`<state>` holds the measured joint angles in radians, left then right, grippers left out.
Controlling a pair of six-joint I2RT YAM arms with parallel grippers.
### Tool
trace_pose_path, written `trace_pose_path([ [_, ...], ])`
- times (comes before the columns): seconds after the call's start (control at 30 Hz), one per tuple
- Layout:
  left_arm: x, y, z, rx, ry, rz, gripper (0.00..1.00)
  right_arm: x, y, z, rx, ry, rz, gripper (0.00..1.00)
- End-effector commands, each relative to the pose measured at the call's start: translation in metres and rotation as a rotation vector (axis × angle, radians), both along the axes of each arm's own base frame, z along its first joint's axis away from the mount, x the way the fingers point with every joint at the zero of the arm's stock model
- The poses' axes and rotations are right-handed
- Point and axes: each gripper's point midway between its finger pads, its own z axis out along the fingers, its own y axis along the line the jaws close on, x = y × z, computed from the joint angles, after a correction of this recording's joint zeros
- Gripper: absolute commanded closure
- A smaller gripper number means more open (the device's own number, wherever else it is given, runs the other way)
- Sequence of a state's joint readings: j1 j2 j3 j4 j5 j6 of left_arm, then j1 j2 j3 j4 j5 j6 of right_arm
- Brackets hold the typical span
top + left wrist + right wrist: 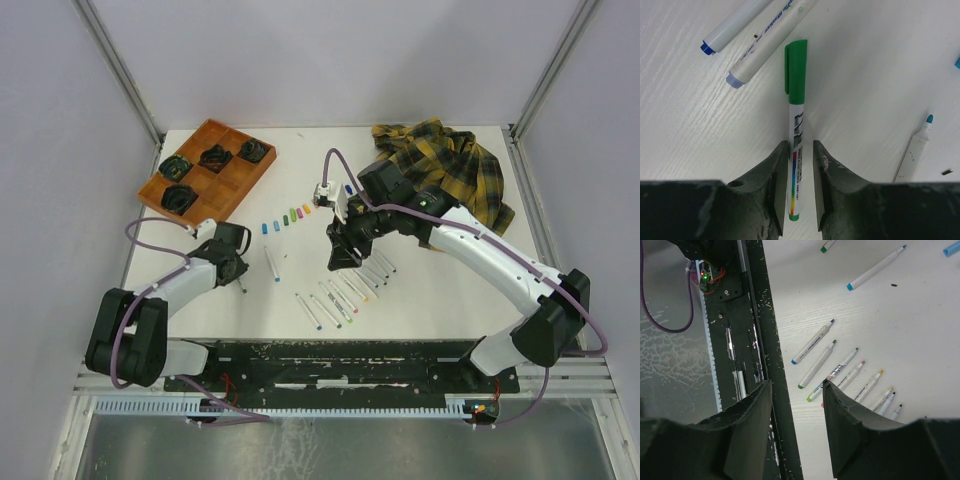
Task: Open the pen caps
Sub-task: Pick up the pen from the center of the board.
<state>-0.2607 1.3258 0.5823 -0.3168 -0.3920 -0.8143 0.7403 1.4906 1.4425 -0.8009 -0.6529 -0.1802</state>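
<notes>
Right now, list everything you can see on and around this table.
table: one, white, under everything
tray: one, orange-brown wood, far left corner
black items: four, in the tray's compartments
shirt: one, yellow-black plaid, far right corner
loose caps: several, mixed colours, row mid-table
uncapped pens: about eight, white, row near front
green-capped pen: one, white barrel, near left side
blue-ended pens: two, beside the green-capped pen
left gripper: black, straddling that pen, gap on one side
right gripper: black, open, empty, beside the pen row
</notes>
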Motion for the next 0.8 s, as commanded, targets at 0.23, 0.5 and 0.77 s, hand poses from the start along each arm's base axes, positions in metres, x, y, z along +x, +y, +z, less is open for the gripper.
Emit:
trace_pose_path([
  [0.23,0.004,0.002,0.004,0.060,0.042,-0.053,0.73,-0.001,0.008,0.010,0.062,-0.005,0.027,0.48],
  [0.5,0.002,0.003,0.003,0.081,0.066,-0.069,0.78,-0.003,0.009,0.009,0.068,0.009,0.031,0.48],
  [0.77,0.005,-0.007,0.024,0.035,-0.007,-0.103,0.96,-0.005,0.012,0.008,0.081,0.030,0.034,0.48],
])
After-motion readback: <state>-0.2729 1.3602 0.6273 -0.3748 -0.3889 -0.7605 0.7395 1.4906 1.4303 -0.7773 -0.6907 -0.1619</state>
